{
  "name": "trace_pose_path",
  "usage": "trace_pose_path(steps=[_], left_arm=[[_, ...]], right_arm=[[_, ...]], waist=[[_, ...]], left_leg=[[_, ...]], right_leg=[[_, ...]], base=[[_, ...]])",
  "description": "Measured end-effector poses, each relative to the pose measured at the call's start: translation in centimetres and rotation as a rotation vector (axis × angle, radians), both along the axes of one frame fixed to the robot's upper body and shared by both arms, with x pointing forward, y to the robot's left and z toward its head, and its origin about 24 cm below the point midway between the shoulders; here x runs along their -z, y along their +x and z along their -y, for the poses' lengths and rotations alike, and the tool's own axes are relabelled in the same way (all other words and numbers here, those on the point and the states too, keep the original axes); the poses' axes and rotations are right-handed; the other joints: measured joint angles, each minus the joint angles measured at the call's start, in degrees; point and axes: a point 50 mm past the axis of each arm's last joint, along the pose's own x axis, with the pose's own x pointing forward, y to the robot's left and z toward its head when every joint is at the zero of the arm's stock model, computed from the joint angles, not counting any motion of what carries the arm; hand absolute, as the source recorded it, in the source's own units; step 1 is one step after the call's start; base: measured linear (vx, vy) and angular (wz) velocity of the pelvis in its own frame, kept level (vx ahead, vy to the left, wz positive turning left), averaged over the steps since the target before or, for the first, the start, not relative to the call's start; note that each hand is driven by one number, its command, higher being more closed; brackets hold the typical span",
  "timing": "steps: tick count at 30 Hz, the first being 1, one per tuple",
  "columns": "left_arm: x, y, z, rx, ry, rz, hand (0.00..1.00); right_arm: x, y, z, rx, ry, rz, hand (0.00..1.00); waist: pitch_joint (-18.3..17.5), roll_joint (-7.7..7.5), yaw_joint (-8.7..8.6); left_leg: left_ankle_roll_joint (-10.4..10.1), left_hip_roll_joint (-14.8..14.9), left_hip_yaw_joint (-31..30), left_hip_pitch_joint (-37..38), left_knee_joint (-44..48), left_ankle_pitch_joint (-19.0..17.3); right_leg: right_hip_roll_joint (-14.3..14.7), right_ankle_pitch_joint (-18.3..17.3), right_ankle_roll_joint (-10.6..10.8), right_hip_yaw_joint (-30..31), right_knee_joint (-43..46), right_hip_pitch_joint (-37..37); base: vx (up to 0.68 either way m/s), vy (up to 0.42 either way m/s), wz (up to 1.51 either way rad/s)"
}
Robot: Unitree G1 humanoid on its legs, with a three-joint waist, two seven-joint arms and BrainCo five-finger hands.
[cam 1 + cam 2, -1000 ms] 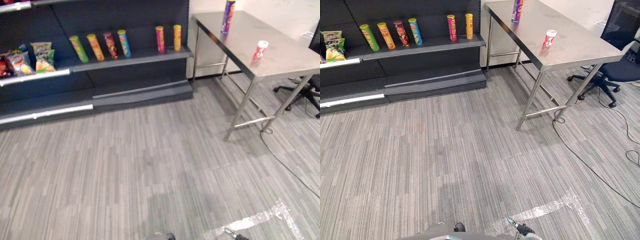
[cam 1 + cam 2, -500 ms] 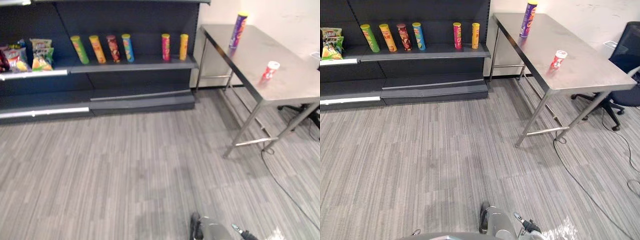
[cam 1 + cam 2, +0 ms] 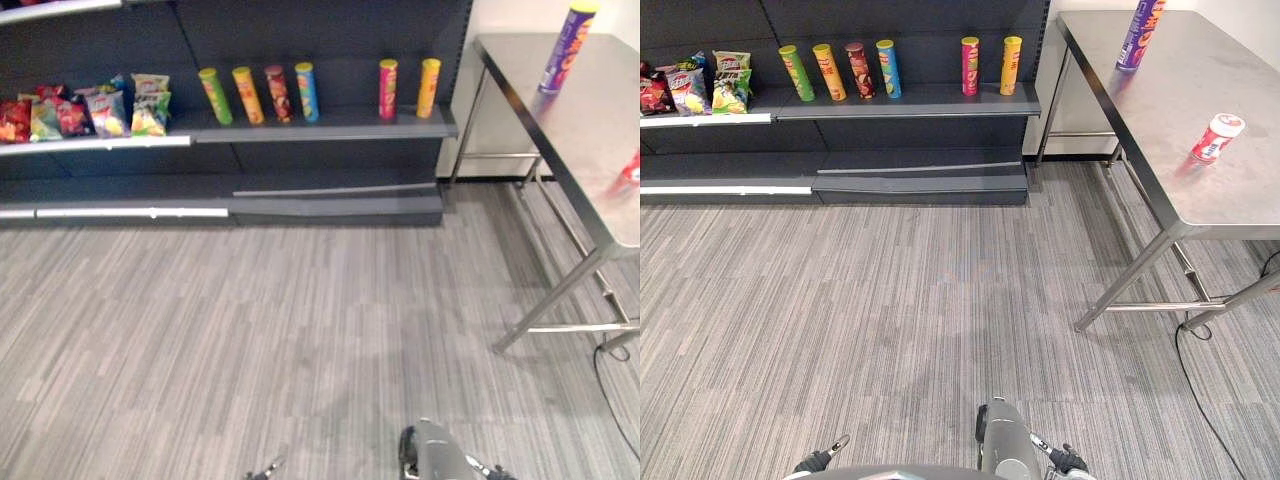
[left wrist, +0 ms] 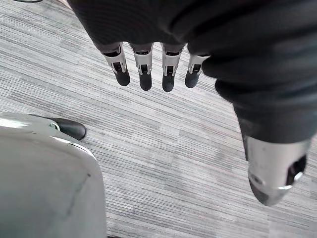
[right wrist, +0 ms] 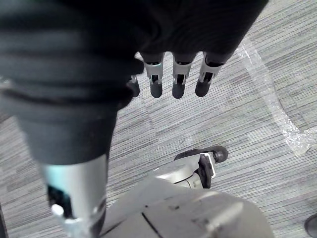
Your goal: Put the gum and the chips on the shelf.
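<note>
Nearest the robot, over the grey floor (image 4: 173, 163), the left hand (image 4: 145, 69) is recorded in its wrist view: fingers straight and pointing down, thumb set apart, nothing held. The right hand (image 5: 178, 82) is posed alike in its own wrist view, with fingers relaxed and spread, nothing in the grasp and well clear of the floor. A strip of clear tape (image 5: 270, 99) on the floor is noted past the right fingers.

Further out, to the right, a steel table (image 3: 1240, 205) is seen. The gum (image 3: 1217, 138) is found on its top, near the front edge. In the right eye view it is seen whole. In the left eye view it is cut by the frame's right edge. The chips (image 3: 1140, 33), a purple can, are stood upright at the table's far end, well apart from the gum.

Farthest off, the dark shelf (image 3: 910, 102) is noted, with a row of cans (image 3: 890, 68) on its ledge. Bags (image 3: 90, 108) are ranged on its left section, more of them being taken in by the left eye view.
</note>
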Motion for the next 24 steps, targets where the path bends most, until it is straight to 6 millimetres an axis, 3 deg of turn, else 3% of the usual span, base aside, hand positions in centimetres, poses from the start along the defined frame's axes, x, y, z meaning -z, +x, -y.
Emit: trace_pose_path(steps=[1,2,3,5,6,7,9,11,13,14,16,17,18,19,21,22,23,24], left_arm=[[0.0,0.1,0.3,0.005,-0.005,0.005,0.0],[0.0,0.3,0.4,0.007,-0.007,0.014,0.0],[-0.1,0.4,0.4,0.005,-0.007,0.018,0.0],[-0.2,0.6,0.5,-0.003,-0.003,0.038,0.0],[-0.1,0.4,0.6,-0.011,-0.007,0.032,0.0],[-0.1,0.4,0.9,-0.025,-0.019,0.035,0.0],[-0.2,0.7,0.7,-0.062,-0.018,0.061,0.0],[-0.4,1.1,0.3,-0.087,-0.009,0.087,0.0],[-0.6,1.3,0.1,-0.128,-0.013,0.11,0.0],[-0.6,1.3,-0.3,-0.136,-0.004,0.114,0.0],[-0.7,1.2,-0.6,-0.163,-0.002,0.118,0.0],[-0.7,1.2,-0.6,-0.178,-0.002,0.119,0.0],[-0.7,0.8,-1.3,-0.189,0.017,0.114,0.0],[-0.8,0.8,-1.7,-0.19,0.028,0.113,0.0],[-0.9,0.7,-2.1,-0.211,0.041,0.119,0.0],[-0.9,0.3,-2.4,-0.243,0.046,0.113,0.0],[-0.8,-0.3,-2.5,-0.266,0.045,0.102,0.0],[-0.6,-1.0,-2.6,-0.288,0.042,0.087,0.0]], right_arm=[[0.0,-0.3,0.2,0.023,-0.004,-0.003,0.0],[0.0,-0.7,0.3,0.043,-0.005,-0.012,0.0],[0.1,-0.8,0.3,0.047,-0.006,-0.015,0.0],[0.0,-1.3,0.5,0.067,-0.016,-0.02,0.0],[0.0,-1.3,0.6,0.067,-0.021,-0.018,0.0],[-0.1,-1.4,0.8,0.069,-0.027,-0.018,0.0],[0.1,-1.8,0.5,0.048,-0.02,-0.037,0.0],[0.2,-2.2,0.3,0.023,-0.019,-0.052,0.0],[0.2,-2.3,0.0,0.038,-0.007,-0.052,0.0],[0.3,-2.2,-0.3,0.048,0.003,-0.046,0.0],[0.3,-2.1,-0.5,0.051,0.009,-0.042,0.0],[0.3,-2.2,-0.4,0.052,0.007,-0.042,0.0],[0.4,-2.3,-1.1,0.051,0.023,-0.046,0.0],[0.4,-2.1,-1.3,0.05,0.026,-0.04,0.0],[0.4,-1.7,-1.7,0.04,0.034,-0.028,0.0],[0.5,-1.4,-2.1,0.047,0.043,-0.017,0.0],[0.5,-0.9,-2.8,0.059,0.06,0.001,0.0],[0.5,-0.3,-3.2,0.084,0.075,0.02,0.0]], waist=[[-1.4,0.67,-0.67],[-2.1,1.02,-1.17],[-2.2,1.11,-1.16],[-2.3,1.42,-0.78],[-2.5,1.86,-0.76],[-2.5,2.43,-0.83],[-2.3,1.65,-0.17],[-2.2,0.75,0.99],[-2.1,-0.22,2.16],[-2.0,-0.98,2.35],[-1.7,-1.7,2.41],[-1.7,-1.79,2.34],[-1.8,-3.03,2.76],[-2.4,-3.33,2.58],[-2.4,-4.19,2.93],[-2.5,-4.83,3.5],[-2.3,-5.07,4.12],[-1.8,-4.91,4.56]], left_leg=[[-1.3,1.0,-1.3,-2.9,5.9,0.7],[-4.1,1.8,-2.4,-6.7,14.5,2.6],[-4.8,2.0,-2.6,-7.8,17.2,3.4],[-7.4,3.8,-2.8,-15.2,35.0,14.4],[-7.3,4.6,-2.4,-16.9,39.0,15.8],[-6.2,6.1,-0.8,-20.0,45.4,14.7],[-3.0,7.5,4.0,-24.5,51.1,9.8],[-1.4,7.7,6.5,-28.5,50.5,6.1],[-0.2,8.0,8.4,-31.8,44.8,3.6],[0.1,7.8,9.2,-32.9,37.3,3.4],[1.6,7.3,9.7,-33.2,23.8,5.1],[1.3,6.8,8.6,-33.6,17.0,8.9],[-0.9,4.7,9.9,-33.1,17.4,10.0],[-1.0,3.8,10.5,-33.0,17.2,9.0],[-0.8,4.2,12.2,-32.8,17.6,8.1],[-0.9,4.9,13.7,-32.5,19.2,7.9],[-0.8,6.2,15.0,-32.8,23.5,7.9],[-0.8,6.8,14.4,-35.2,27.7,6.3]], right_leg=[[0.3,-0.3,-0.1,-0.8,-1.4,1.5],[0.5,-0.3,-0.2,-1.3,-3.6,3.7],[0.7,-0.3,-0.3,-1.4,-4.2,4.3],[2.5,0.3,-1.6,-0.4,-7.9,9.2],[3.1,0.2,-1.9,-0.1,-9.0,10.3],[4.2,0.2,-2.3,0.8,-11.0,12.8],[5.0,-0.1,-2.8,3.3,-15.4,18.3],[4.4,0.1,-2.3,5.1,-18.5,22.2],[3.1,0.6,-1.1,7.5,-20.7,25.2],[1.7,0.5,0.3,8.6,-22.4,27.1],[-0.7,-0.8,2.6,10.1,-23.8,29.6],[-2.2,-2.4,3.8,10.6,-24.2,30.9],[-4.2,-3.7,4.6,12.2,-24.3,31.8],[-4.8,-3.4,4.6,13.3,-24.5,31.8],[-2.3,-1.8,3.3,16.1,-23.3,30.5],[-0.2,1.5,1.3,17.0,-23.6,30.6],[-0.6,4.4,0.0,17.1,-25.2,31.2],[-0.9,6.0,0.5,19.9,-26.4,32.4]], base=[[0.32,-0.152,0.22],[0.27,-0.098,0.18],[0.27,-0.081,-0.04],[0.3,-0.085,-0.34],[0.29,-0.057,-0.47],[0.21,-0.013,-0.44],[0.3,0.06,-0.54],[0.3,0.17,-0.64],[0.31,0.247,-0.66],[0.35,0.317,-0.52],[0.37,0.375,-0.34],[0.4,0.455,-0.24],[0.42,0.442,-0.17],[0.43,0.359,-0.15],[0.4,0.228,-0.22],[0.35,0.166,-0.63],[0.38,0.208,-0.84],[0.23,0.25,-1.04]])
